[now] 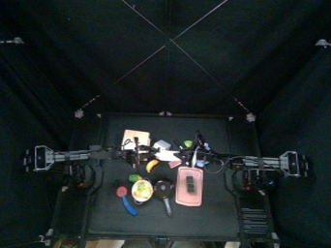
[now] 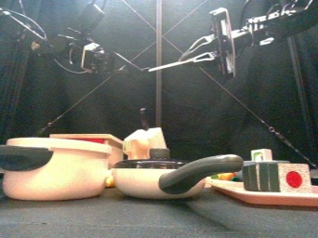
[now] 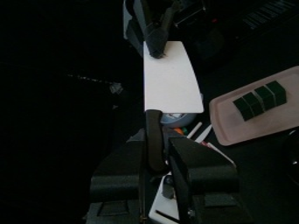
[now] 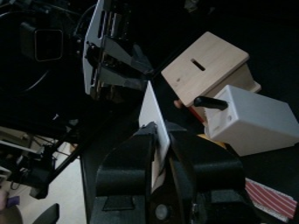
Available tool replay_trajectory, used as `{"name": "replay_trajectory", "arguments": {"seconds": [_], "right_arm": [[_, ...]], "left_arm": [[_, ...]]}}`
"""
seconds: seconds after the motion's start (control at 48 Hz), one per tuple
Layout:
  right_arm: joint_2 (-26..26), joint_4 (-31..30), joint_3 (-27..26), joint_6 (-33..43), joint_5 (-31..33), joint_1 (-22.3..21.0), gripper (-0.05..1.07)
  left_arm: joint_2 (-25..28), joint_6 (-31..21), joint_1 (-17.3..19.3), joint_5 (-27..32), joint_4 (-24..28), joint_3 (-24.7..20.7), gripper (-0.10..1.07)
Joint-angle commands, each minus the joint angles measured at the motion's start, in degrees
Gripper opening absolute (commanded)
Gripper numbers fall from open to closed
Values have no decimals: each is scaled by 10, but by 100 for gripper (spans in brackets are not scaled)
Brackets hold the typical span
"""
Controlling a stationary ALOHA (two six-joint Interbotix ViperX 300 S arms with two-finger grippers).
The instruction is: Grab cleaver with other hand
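Both jaws on the cleaver

**Non-task items on table**

Front view: cream pot stands at left; a pan with dark grey handle sits just beside it, centre. Pink tray at right carries dark green blocks. Wooden box and white block lie close together behind.
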Motion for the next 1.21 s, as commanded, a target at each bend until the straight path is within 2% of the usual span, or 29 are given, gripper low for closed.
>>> {"name": "replay_trajectory", "arguments": {"seconds": [0.0, 0.167, 0.271, 0.396, 0.625, 1.188], "right_arm": [[-4, 2, -14, -2, -4, 2, 46], [-5, 2, -14, -2, -4, 1, 39], [-5, -1, -10, -3, -4, -1, 37], [-5, -4, -10, -4, -4, -1, 35], [-4, -5, -9, -4, -4, -2, 33], [-7, -22, 0, -4, -4, -4, 32]], "left_arm": [[-1, 2, 4, -7, -2, -18, 41], [-1, 31, 7, -10, -6, -19, 41], [-1, 47, 6, -18, -30, -15, 46], [-1, 55, 4, -33, -53, -7, 61], [-2, 63, 3, -64, -55, 10, 87], [-3, 56, 2, -69, -80, 15, 89]]}}
